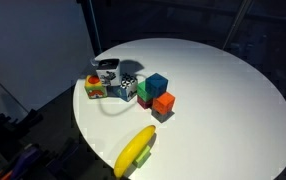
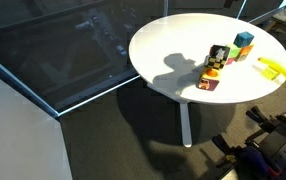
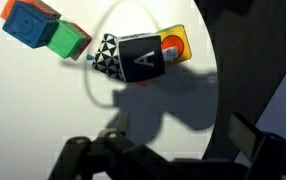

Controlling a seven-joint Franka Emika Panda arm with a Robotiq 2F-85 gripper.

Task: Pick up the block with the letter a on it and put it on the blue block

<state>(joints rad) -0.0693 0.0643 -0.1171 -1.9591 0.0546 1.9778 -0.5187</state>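
Note:
In the wrist view the block with the letter A (image 3: 143,62) sits on top of two cubes, showing a dark face with a white A. A black-and-white checkered cube (image 3: 108,54) is under one side of it and a yellow-and-red cube (image 3: 176,44) under the other. The blue block (image 3: 23,27) is at the top left, beside a green cube (image 3: 69,40). It also shows in both exterior views (image 1: 157,84) (image 2: 244,40). My gripper (image 3: 168,147) hangs above the table, short of the A block. Its fingers are wide apart and empty.
An orange cube (image 1: 164,102) stands next to the blue block. A banana (image 1: 135,150) lies near the edge of the round white table (image 1: 233,90). The floor around the table is dark, and the table edge runs close to the blocks in the wrist view.

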